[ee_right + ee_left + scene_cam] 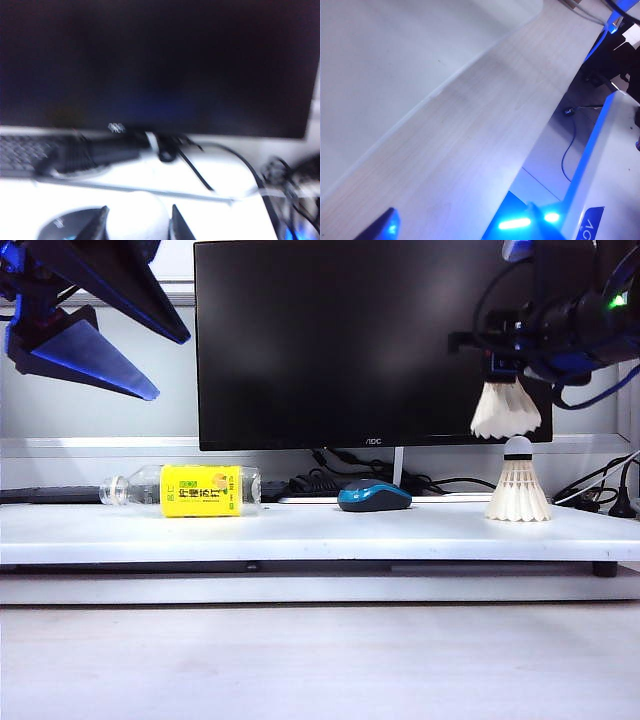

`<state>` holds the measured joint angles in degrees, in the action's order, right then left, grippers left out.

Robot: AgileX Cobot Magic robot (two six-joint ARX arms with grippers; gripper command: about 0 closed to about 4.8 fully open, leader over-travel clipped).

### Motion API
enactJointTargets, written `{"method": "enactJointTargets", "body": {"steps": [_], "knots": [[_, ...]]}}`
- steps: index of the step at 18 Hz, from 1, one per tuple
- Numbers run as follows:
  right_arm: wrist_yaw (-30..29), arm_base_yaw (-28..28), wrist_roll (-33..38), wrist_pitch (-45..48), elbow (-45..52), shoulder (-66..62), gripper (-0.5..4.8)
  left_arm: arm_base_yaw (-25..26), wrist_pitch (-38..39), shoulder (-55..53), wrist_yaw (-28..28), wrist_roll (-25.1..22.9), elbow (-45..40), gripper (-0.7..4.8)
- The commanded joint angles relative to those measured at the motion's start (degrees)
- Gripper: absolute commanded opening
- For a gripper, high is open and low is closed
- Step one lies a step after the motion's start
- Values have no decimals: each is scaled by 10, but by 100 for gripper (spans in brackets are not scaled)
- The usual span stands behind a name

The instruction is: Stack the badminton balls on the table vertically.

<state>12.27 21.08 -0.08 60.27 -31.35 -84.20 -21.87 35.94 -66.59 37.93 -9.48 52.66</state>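
Shuttlecock [518, 490] stands upright on the white table [300, 532], right of the blue mouse [374, 496] and yellow bottle [190, 490]. Directly above, apart, the right gripper [505, 375] pinches the second shuttlecock [506, 408]. Upper left, the left gripper [85, 315] hangs wide open, empty, left of the monitor [370, 340].

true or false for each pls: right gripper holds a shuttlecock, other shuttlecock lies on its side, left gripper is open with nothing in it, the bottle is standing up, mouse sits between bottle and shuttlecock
1. The right gripper holds a shuttlecock. True.
2. The other shuttlecock lies on its side. False: it stands upright, cork tip up, on the table.
3. The left gripper is open and holds nothing. True.
4. The bottle stands upright. False: it lies on its side.
5. The mouse sits between the bottle and the standing shuttlecock. True.
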Motion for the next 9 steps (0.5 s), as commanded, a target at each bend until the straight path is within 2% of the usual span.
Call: {"method": "enactJointTargets", "body": {"steps": [1,5,9], "knots": [[-8,0,-3,19,-19,2,148,-1,-2,2,2,-6,2,341],[3,-9,-32,2,-27,2,148,-1,-1,2,2,-6,2,341],[11,-29,-27,-20,-27,2,148,-1,0,2,2,-7,2,341]]}}
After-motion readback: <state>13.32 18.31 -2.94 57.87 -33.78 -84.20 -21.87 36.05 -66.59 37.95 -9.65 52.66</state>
